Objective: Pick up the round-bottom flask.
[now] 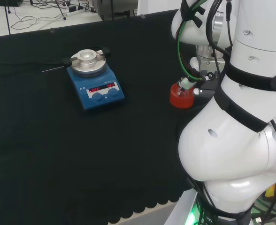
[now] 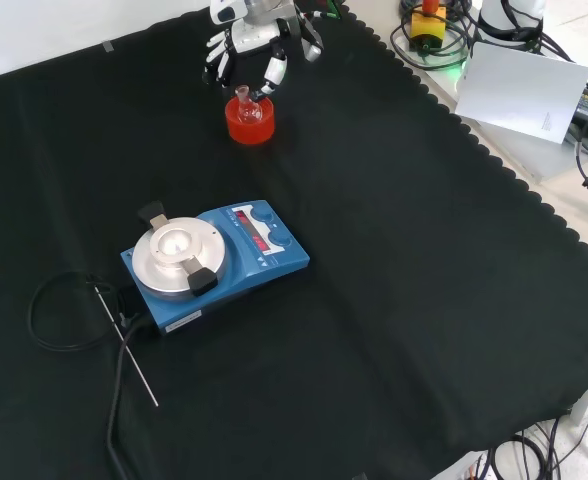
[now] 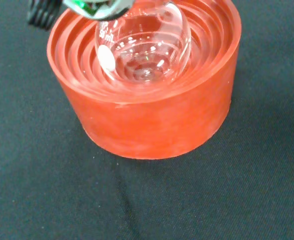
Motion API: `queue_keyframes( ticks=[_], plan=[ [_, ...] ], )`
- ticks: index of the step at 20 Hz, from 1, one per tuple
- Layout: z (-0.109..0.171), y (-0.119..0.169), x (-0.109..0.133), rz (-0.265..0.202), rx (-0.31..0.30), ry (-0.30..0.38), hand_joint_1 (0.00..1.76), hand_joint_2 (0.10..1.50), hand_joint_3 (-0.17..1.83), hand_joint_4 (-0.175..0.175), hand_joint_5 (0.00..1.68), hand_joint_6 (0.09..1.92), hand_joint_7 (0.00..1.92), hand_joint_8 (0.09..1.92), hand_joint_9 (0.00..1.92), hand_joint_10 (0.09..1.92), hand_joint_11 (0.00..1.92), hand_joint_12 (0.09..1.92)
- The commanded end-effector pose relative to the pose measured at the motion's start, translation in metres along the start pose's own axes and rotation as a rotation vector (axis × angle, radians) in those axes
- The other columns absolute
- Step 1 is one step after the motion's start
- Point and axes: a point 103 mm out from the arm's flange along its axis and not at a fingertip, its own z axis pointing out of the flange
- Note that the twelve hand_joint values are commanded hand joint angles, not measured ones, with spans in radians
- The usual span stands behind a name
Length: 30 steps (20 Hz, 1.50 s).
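Red ribbed rubber, stepped in rings like a shallow bowl, forms the round stand (image 3: 147, 95) that carries the small clear glass round-bottom flask (image 3: 144, 47); the wrist view looks down on the pair from close by and shows the flask's bulb seated in the stand's hollow, with a white label patch on the glass. In the front view the stand (image 2: 249, 122) sits near the far edge of the black cloth (image 2: 394, 300), and the flask's short neck (image 2: 242, 96) rises from it, tinted red by the stand behind. That view also shows the black and white hand (image 2: 259, 50) just above the flask, its fingers (image 2: 271, 72) pointing downward and spread on either side of the neck; whether they touch the glass I cannot tell, but they look relaxed, not closed round it. From the head view the stand (image 1: 181, 96) shows as a red drum beside the white arm links (image 1: 236, 131), which hide most of the hand there. Well apart from the stand stands a blue hotplate stirrer with a round silver top plate (image 2: 214, 262), seen nearer the camera in the front view and to the left in the head view (image 1: 95, 79). A thin metal rod (image 2: 127, 345) and a black cable (image 2: 59, 310) lie beside it.
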Motion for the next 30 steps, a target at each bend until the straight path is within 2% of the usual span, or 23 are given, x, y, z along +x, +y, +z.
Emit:
queue_keyframes(
  ticks=[1,2,4,6,9,11,12,14,15,17,22,30],
  plan=[
    [-0.002,-0.001,-0.001,0.02,-0.021,-0.042,0.99,0.97,0.27,0.134,0.96,0.97,0.36,0.73,0.58,0.67,0.21,1.39],
    [-0.002,-0.001,-0.001,0.024,-0.025,-0.047,1.01,1.0,0.22,0.15,0.98,0.98,0.37,0.73,0.59,0.66,0.23,1.38],
    [-0.004,-0.002,-0.002,0.028,-0.026,-0.046,1.03,0.96,0.29,0.161,1.01,1.0,0.4,0.7,0.63,0.62,0.26,1.36],
    [-0.005,-0.003,-0.003,0.032,-0.019,-0.039,1.04,0.87,0.47,0.156,1.02,1.03,0.42,0.69,0.65,0.6,0.27,1.36],
    [-0.006,-0.005,-0.004,0.031,-0.02,-0.011,1.05,0.82,0.57,0.149,1.03,1.06,0.42,0.69,0.66,0.6,0.28,1.36],
    [-0.005,-0.005,-0.005,0.026,-0.014,0.029,1.04,0.85,0.52,0.132,1.01,1.07,0.4,0.7,0.64,0.61,0.25,1.37],
    [-0.005,-0.005,-0.005,0.024,-0.013,0.035,1.03,0.91,0.42,0.148,0.99,1.07,0.37,0.71,0.6,0.63,0.23,1.38],
    [-0.005,-0.005,-0.003,0.021,-0.003,0.045,0.91,0.84,0.46,-0.01,0.89,0.95,0.33,0.72,0.55,0.67,0.19,1.4],
    [-0.005,-0.004,-0.002,0.019,-0.001,0.052,0.87,0.79,0.51,-0.054,0.84,0.91,0.31,0.73,0.54,0.68,0.17,1.41],
    [-0.005,-0.003,0.001,0.017,0.001,0.062,0.83,0.72,0.57,-0.087,0.76,0.86,0.3,0.73,0.51,0.69,0.15,1.41],
    [-0.003,0.003,0.006,0.009,0.017,0.08,0.77,0.66,0.57,-0.086,0.59,0.83,0.27,0.74,0.49,0.7,0.12,1.42],
    [0.003,0.009,0.01,0.003,0.029,0.086,0.76,0.65,0.56,-0.082,0.55,0.81,0.26,0.74,0.48,0.71,0.1,1.43]
  ],
)
